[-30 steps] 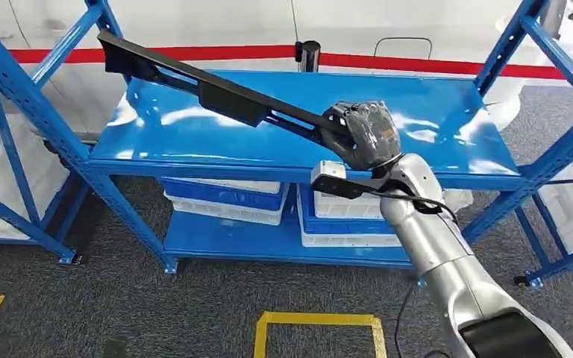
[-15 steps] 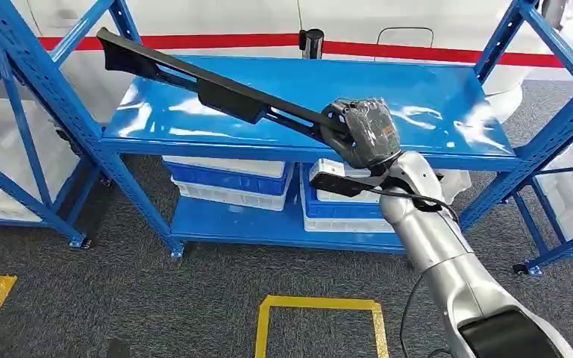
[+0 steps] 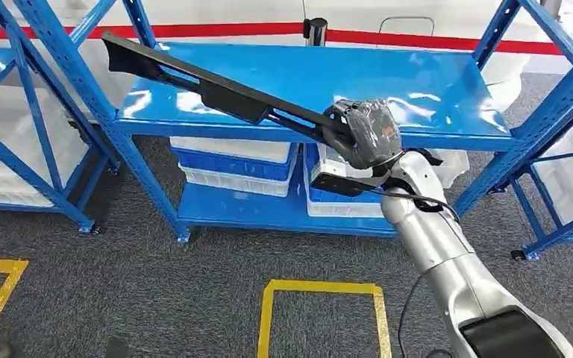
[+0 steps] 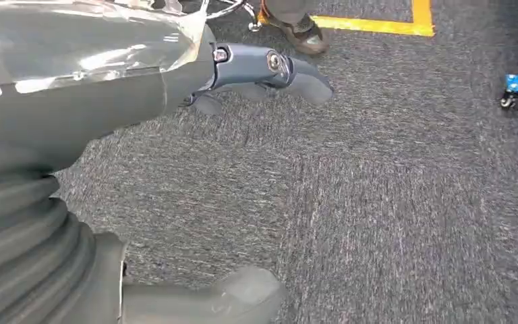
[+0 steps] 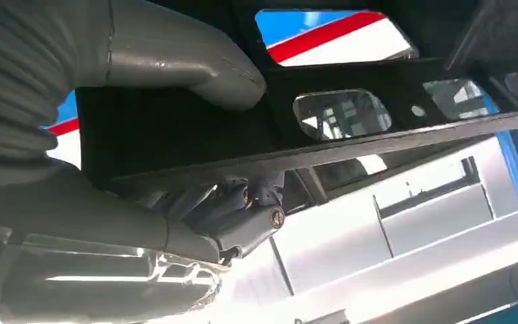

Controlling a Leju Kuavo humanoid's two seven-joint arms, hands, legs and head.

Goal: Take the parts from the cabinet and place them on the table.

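A long black part [image 3: 216, 88] stretches from my right hand [image 3: 365, 134] up and to the left, above the blue shelf top [image 3: 306, 82]. The right hand grips the part at its near end, and the part is lifted off the shelf. In the right wrist view the thumb lies over the black part [image 5: 351, 128] and the darker fingers [image 5: 243, 209] curl under it. My left hand [image 4: 243, 74] hangs over grey carpet with its fingers apart and nothing in it.
The blue rack has a lower shelf [image 3: 246, 212] holding white and blue bins [image 3: 231, 164]. More blue racks stand at the left [image 3: 37, 112] and right [image 3: 559, 97]. Yellow floor markings [image 3: 321, 287] lie on the carpet. A person's shoe [image 4: 300, 37] stands near my left hand.
The whole picture has shifted: the rack now sits higher and further right in view, so the camera has moved. My right hand still holds the black part in the same pose.
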